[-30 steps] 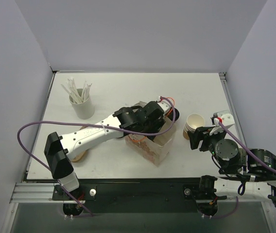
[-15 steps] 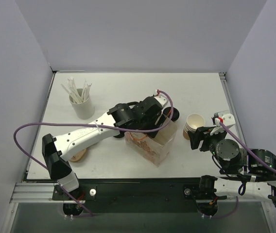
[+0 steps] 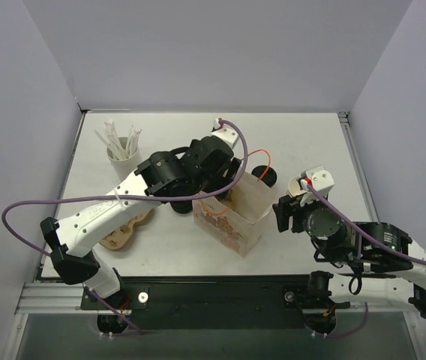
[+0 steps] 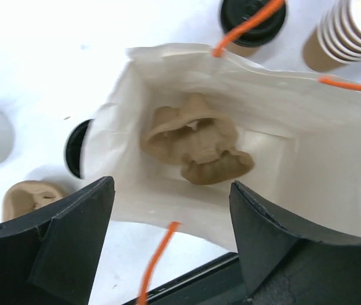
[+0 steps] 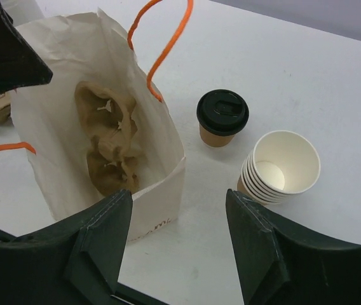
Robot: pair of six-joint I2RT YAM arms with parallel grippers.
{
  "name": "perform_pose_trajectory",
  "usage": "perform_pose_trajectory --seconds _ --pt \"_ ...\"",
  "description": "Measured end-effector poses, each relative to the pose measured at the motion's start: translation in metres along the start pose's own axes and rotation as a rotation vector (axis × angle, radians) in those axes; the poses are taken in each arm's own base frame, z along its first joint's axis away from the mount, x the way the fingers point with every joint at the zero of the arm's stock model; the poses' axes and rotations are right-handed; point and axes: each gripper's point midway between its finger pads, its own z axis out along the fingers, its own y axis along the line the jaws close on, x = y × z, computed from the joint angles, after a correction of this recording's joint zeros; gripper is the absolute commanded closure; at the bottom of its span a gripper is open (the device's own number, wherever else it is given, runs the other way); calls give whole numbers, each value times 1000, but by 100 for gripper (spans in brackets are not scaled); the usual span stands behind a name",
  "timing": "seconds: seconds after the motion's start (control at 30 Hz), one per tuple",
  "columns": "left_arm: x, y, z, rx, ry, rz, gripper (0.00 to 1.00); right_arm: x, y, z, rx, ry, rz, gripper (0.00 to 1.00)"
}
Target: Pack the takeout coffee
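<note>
From above, the coffee point(image 3: 270, 177) is seen upright on the counter point(image 3: 310, 142), just beside the open bag point(image 3: 232, 225) and clear of both arms.

At the left wrist, the left claw point(image 4: 171, 190) is spread wide over the bag mouth, nothing gripped. A brown pulp holder point(image 4: 196, 143) is noted inside.

At the right wrist, the right claw point(image 5: 177, 200) is parted and empty. The coffee stands near a cup stack point(image 5: 282, 168).

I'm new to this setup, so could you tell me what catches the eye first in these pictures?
The white paper bag with orange handles stands open mid-table, a brown pulp carrier lying inside it. The takeout coffee, black lid on, stands outside the bag on the table, beside a stack of lidless cups.
</note>
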Motion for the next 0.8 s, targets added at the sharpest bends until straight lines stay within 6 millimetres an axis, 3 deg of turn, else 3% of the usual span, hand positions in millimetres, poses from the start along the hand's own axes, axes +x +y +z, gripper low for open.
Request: perform_pose_trajectory --seconds 0.2,0.4,0.6,0.8 --pt "-18 50 -3 -130 -26 -41 22 -12 3 16 22 38 39 42" --pt "-26 99 9 -204 -17 -54 23 -14 4 30 76 62 157 44" --pt "-33 85 24 -77 -32 -26 27 -15 11 31 79 59 288 46" --pt "-40 62 34 105 -55 -70 26 -22 2 14 76 29 460 46"
